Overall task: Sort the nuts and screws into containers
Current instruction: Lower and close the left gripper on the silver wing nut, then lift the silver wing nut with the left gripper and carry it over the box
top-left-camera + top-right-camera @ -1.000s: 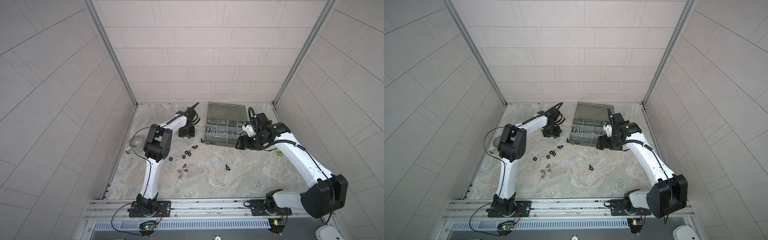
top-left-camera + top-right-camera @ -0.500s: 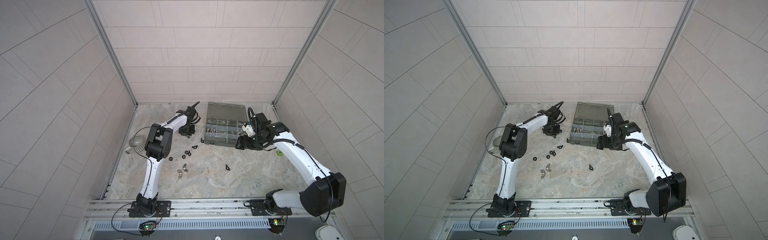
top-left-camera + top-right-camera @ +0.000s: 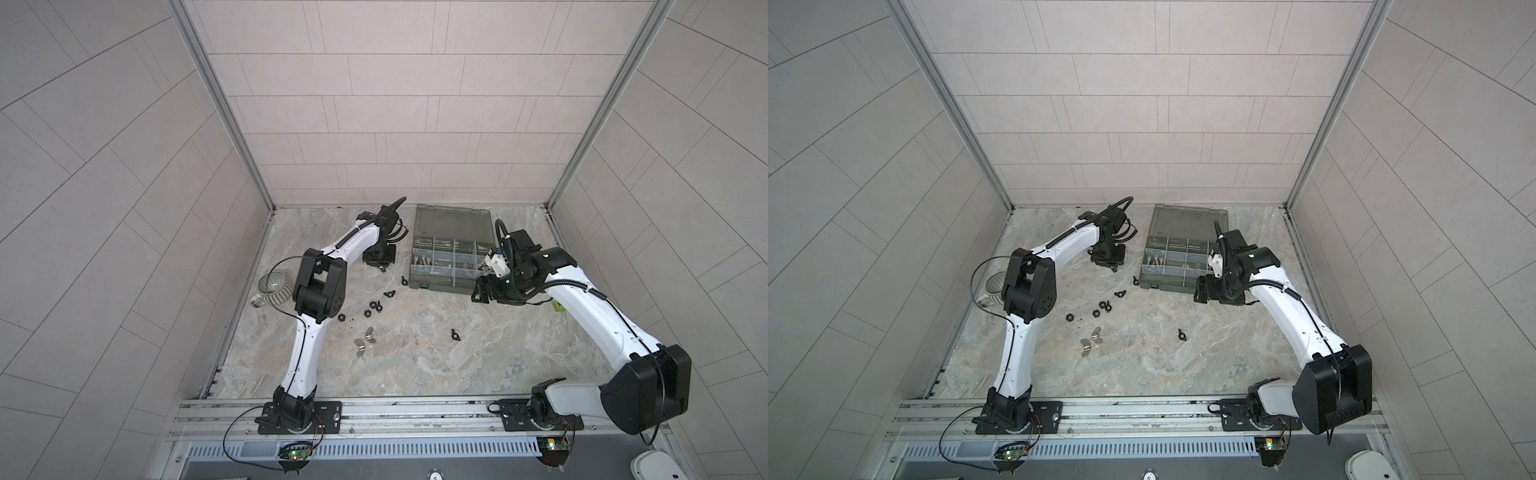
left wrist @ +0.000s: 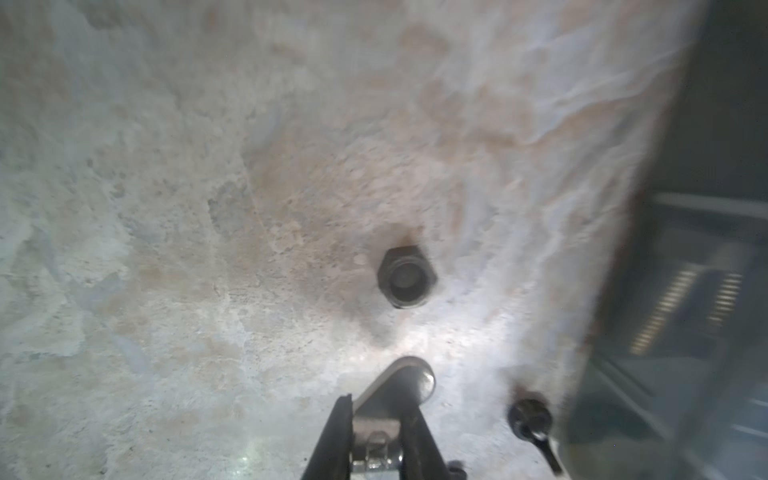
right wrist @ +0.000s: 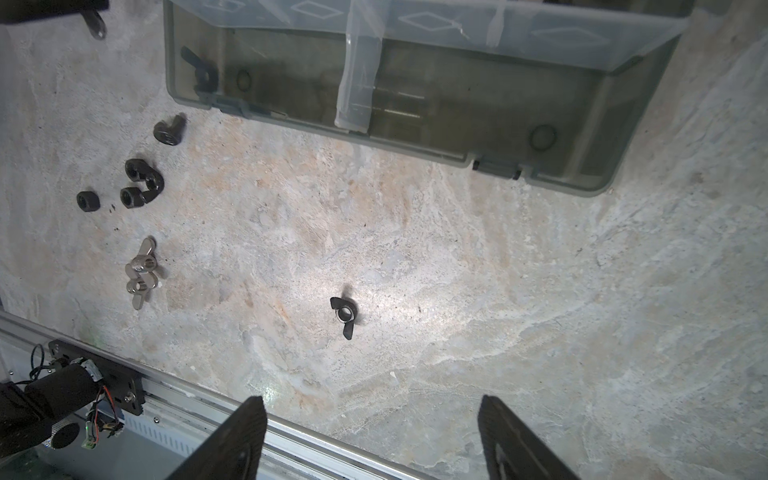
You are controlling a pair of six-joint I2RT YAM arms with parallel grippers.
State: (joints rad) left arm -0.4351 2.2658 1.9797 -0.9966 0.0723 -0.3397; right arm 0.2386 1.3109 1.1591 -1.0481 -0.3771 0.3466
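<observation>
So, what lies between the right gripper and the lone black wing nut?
Only bare tabletop separates right gripper from lone black wing nut, per right wrist view.

- L gripper (image 4: 377, 415) is pinched on a silver wing nut (image 4: 399, 386), which sticks out past the fingertips.
- Narrow lane btwn L gripper and organizer box (image 3: 440, 286); a black wing nut (image 3: 403, 281) lies in it.
- Hex nut (image 4: 407, 276) sits alone, w/ bare table all round.
- Mug (image 3: 272, 289) is at the left wall, w/ L arm elbow (image 3: 320, 286) crowding its centre side.
- Black nuts (image 3: 372, 306) and two loose silver wing nuts (image 3: 363, 343) clutter mid-left; table from there to front rail (image 3: 415, 409) is bare.
- Lone black wing nut (image 5: 345, 313) is reachable from every side; R gripper (image 5: 372, 415) hangs above w/ jaws wide apart.
- R arm (image 3: 582, 307) fills the strip right of the box.
- Lid (image 3: 453, 220) lies open behind the box, so compartments are reachable from above.
</observation>
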